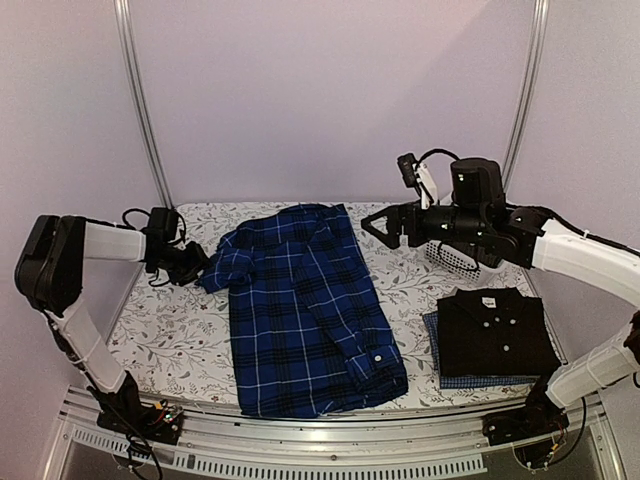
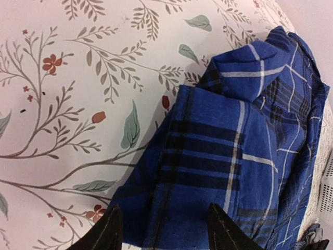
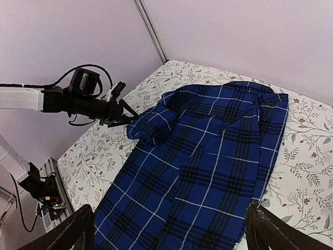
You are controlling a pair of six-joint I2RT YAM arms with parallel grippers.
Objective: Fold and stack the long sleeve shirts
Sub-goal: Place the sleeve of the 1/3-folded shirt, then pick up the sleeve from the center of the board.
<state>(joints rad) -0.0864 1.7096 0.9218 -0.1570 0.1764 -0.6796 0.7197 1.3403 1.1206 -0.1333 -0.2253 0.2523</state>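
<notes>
Across the middle of the flowered table (image 1: 160, 330) lies the dark blue plaid shirt (image 1: 305, 310), spread flat with its collar end toward the far wall and its hem toward the arm bases. The sleeve on the side toward the right arm is folded in over the body, its cuff with a white button lying near the hem corner. The other sleeve is bunched in a small heap at the shirt's far left edge. The left gripper (image 1: 197, 265) sits low at that heap, its fingers (image 2: 106, 232) partly apart, with plaid cloth lying between and beyond them; whether the pads touch the cloth cannot be told. The right gripper (image 1: 375, 230) hangs above the table just right of the plaid shirt's collar end, clear of the cloth, its jaws spread wide and holding nothing. To the right of the plaid shirt's hem, near it but not touching, the black shirt (image 1: 495, 330) with white buttons is folded square, collar showing. It rests on top of the folded blue check shirt (image 1: 432, 335), whose edges show past it on the left and the near side. Farther back on that same side of the plaid shirt, behind the right arm, stands the white lattice basket (image 1: 455, 260), mostly hidden.
</notes>
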